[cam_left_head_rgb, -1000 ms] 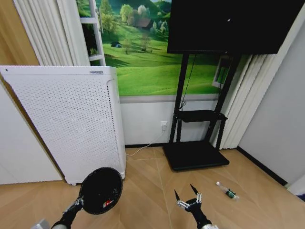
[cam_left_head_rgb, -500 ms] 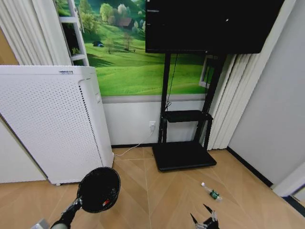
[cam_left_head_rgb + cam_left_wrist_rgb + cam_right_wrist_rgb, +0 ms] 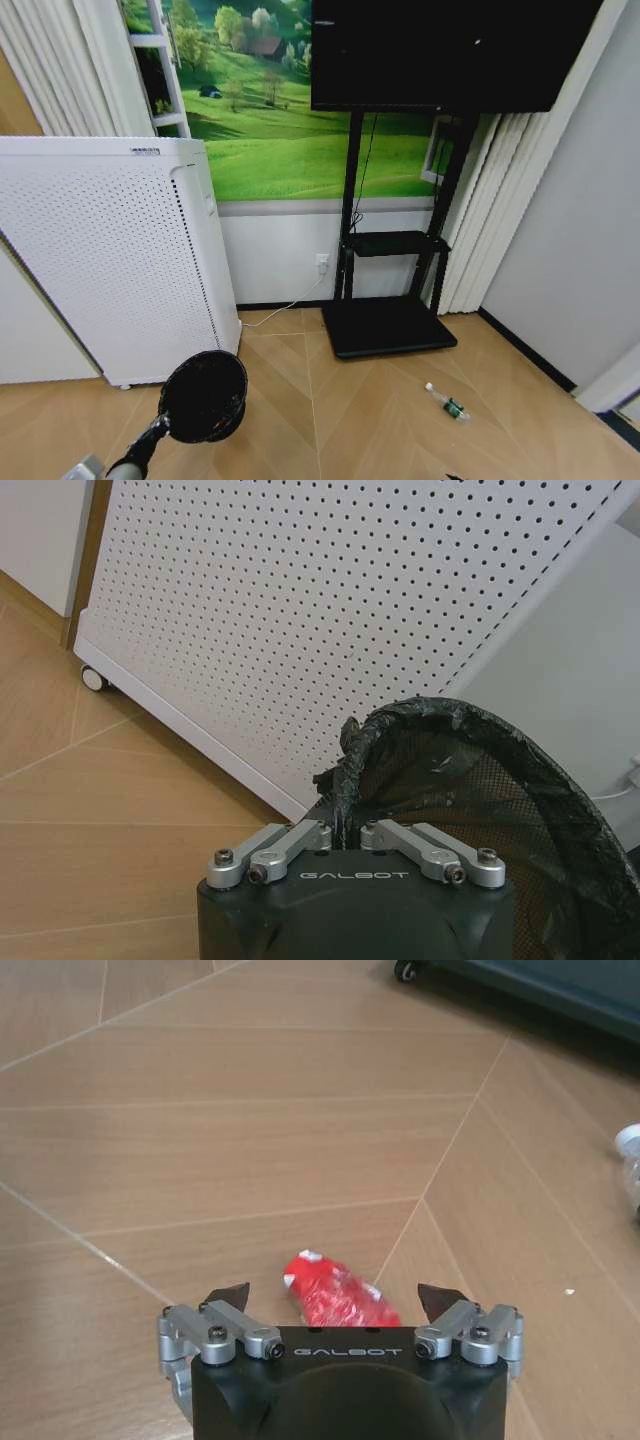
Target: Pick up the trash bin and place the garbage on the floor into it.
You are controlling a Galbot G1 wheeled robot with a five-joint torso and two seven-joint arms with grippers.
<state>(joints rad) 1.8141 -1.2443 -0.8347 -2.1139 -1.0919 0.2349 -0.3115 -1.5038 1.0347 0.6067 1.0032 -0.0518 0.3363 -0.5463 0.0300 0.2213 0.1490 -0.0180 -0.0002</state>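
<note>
The left gripper (image 3: pixel 345 832) is clenched on the rim of the bin (image 3: pixel 204 396). Its jaws pinch the black liner at the edge, and the bin hangs out past them, up off the floor (image 3: pixel 330 420). The bin's open mouth faces up. Just behind it stands the white purifier (image 3: pixel 110 260).

The right gripper (image 3: pixel 341 1305) is low over the floor with its jaws spread wide. A red piece of garbage (image 3: pixel 336 1292) lies on the floor right between the two tips. The jaws are not touching it.

A small clear bottle (image 3: pixel 446 403) lies on the floor off to the right, well apart from the bin and near the black TV stand (image 3: pixel 390 325).
</note>
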